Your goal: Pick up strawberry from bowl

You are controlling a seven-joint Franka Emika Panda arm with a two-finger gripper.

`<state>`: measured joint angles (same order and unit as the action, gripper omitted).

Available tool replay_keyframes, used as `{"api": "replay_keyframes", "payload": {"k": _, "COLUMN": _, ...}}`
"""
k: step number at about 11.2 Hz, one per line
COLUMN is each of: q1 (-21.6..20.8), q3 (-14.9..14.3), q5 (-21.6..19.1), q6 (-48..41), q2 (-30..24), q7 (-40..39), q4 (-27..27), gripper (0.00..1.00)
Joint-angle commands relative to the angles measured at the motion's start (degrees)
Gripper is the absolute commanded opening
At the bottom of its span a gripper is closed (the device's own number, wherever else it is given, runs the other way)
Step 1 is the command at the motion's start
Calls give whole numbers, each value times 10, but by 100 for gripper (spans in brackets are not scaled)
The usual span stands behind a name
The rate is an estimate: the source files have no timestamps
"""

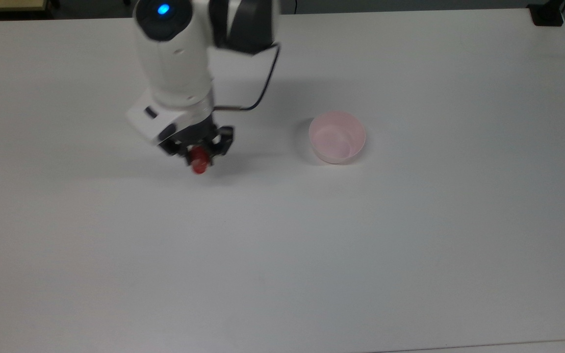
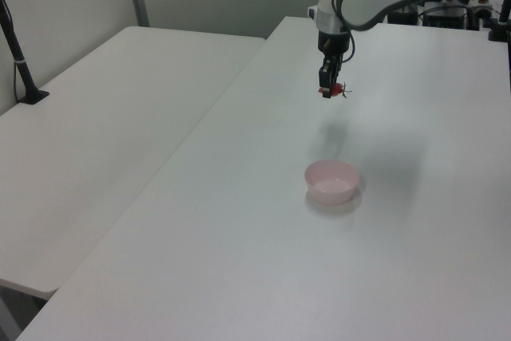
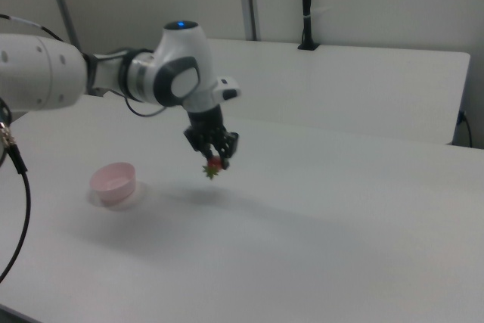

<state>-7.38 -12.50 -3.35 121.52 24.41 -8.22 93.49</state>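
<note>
My gripper (image 1: pixel 199 156) (image 2: pixel 328 90) (image 3: pixel 215 161) hangs well above the white table, shut on the small red strawberry (image 1: pixel 199 163) (image 2: pixel 332 89) (image 3: pixel 213 166). Its green leafy cap points down in the right view. The pale pink bowl (image 1: pixel 337 137) (image 2: pixel 332 180) (image 3: pixel 114 180) stands on the table with nothing in it, far to the top view's right of the gripper. In the left view the gripper is beyond the bowl and higher up.
A white table (image 1: pixel 282 245) spreads wide around the bowl. A second white table (image 2: pixel 104 125) adjoins it on the left view's left, with a black post (image 2: pixel 20 61) clamped at its edge. A black cable (image 1: pixel 263 86) loops off the arm's wrist.
</note>
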Motion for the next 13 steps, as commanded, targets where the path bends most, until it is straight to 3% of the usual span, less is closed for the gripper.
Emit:
{"api": "replay_keyframes", "payload": {"k": 1, "q1": 0, "q3": 2, "q5": 39, "q6": 52, "q2": 48, "q7": 0, "q4": 0, "gripper": 32}}
{"api": "replay_keyframes", "payload": {"k": 2, "q1": 0, "q3": 2, "q5": 38, "q6": 52, "q2": 50, "q7": 1, "q4": -1, "gripper": 37}}
{"api": "replay_keyframes", "payload": {"k": 4, "q1": 1, "q3": 2, "q5": 39, "q6": 52, "q2": 51, "q7": 15, "q4": -1, "gripper": 100}}
{"api": "replay_keyframes", "payload": {"k": 7, "q1": -6, "q3": -8, "q5": 37, "q6": 21, "q2": -15, "q7": 51, "q4": -1, "gripper": 100}}
{"api": "replay_keyframes", "payload": {"k": 11, "q1": -10, "q3": -1, "q5": 41, "q6": -198, "q2": -177, "q7": 89, "q4": 3, "gripper": 100}}
{"api": "replay_keyframes", "payload": {"k": 13, "q1": -4, "q3": 2, "q5": 39, "q6": -248, "q2": -238, "q7": 89, "q4": 19, "gripper": 100}}
